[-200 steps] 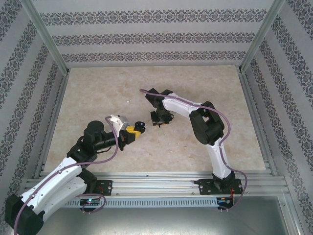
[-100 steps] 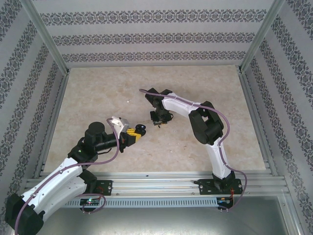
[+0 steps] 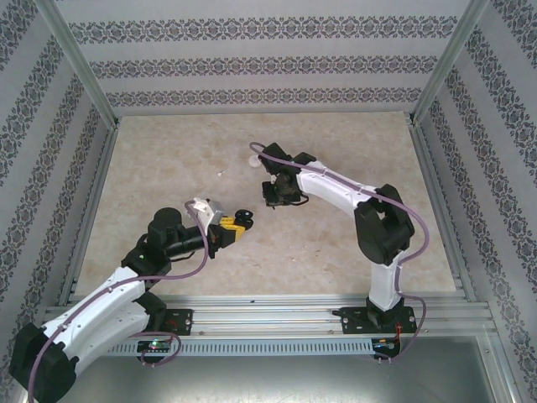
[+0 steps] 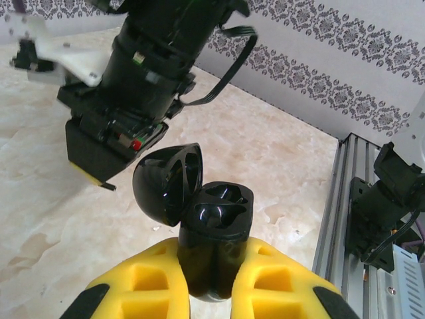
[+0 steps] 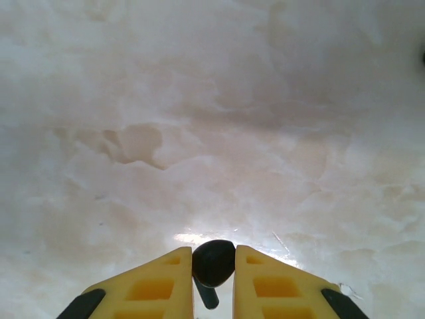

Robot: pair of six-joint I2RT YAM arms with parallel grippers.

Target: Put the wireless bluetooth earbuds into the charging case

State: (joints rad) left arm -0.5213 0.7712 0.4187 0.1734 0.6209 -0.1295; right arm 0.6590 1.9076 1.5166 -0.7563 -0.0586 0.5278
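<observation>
1. Left fingers (image 4: 265,282) squeeze the black charging case (image 4: 216,232) tight, holding it upright over the table (image 4: 279,173) with its lid (image 4: 166,183) open.
2. Right fingers (image 5: 265,282) pinch one tiny black earbud (image 5: 214,260), low over the table, below the open case.

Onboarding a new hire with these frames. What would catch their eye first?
First, the black case clamped in the left gripper, with its lid flipped open and its sockets looking empty. Next, the black earbud pinched in the right gripper against the pale marbled table. In the top view both grippers sit close together mid-table.
</observation>
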